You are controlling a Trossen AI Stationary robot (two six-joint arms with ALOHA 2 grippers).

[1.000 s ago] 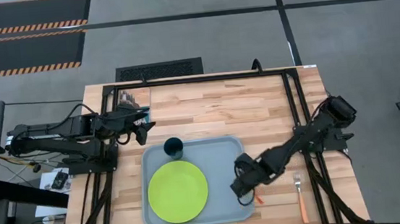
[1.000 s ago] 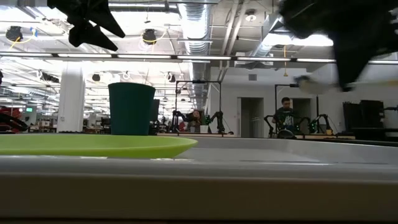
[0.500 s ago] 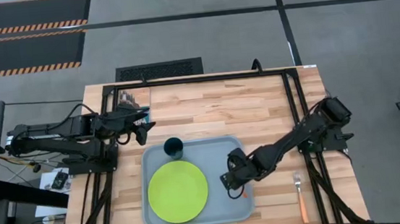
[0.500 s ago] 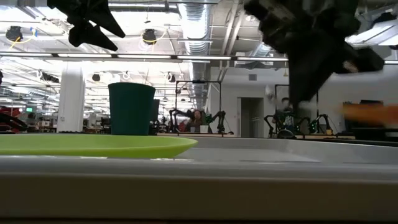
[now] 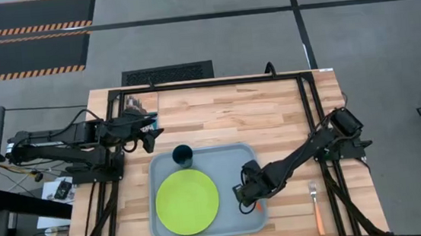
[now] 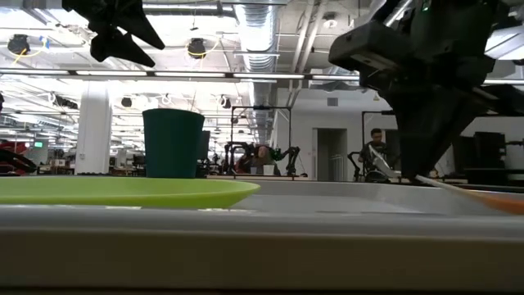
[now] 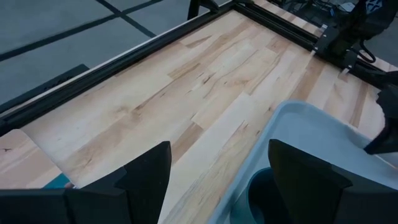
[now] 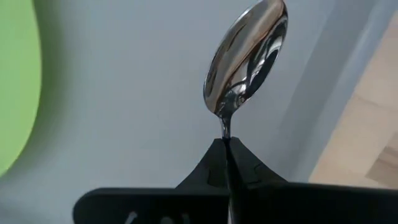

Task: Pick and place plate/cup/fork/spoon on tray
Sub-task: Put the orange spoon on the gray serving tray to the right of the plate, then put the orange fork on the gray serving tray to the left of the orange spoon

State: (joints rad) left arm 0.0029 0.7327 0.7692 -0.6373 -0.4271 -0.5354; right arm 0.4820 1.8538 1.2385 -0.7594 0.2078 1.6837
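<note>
Spoon (image 8: 245, 59) clamped in right end effector (image 5: 246, 196), low over tray (image 5: 225, 159) beside plate (image 5: 187, 202); placing step. Next: lower, release. Left end effector (image 5: 148, 133) open.

Lighting: even, bright overhead. Low view: backlit ceiling lamps, right gripper (image 6: 426, 168) silhouetted. Spoon (image 8: 247, 59) bowl mirrors glare; shadows soft.

Overhead view straight down, low view level at tray (image 6: 327, 221) rim, wrist views close, all sharing tray
</note>
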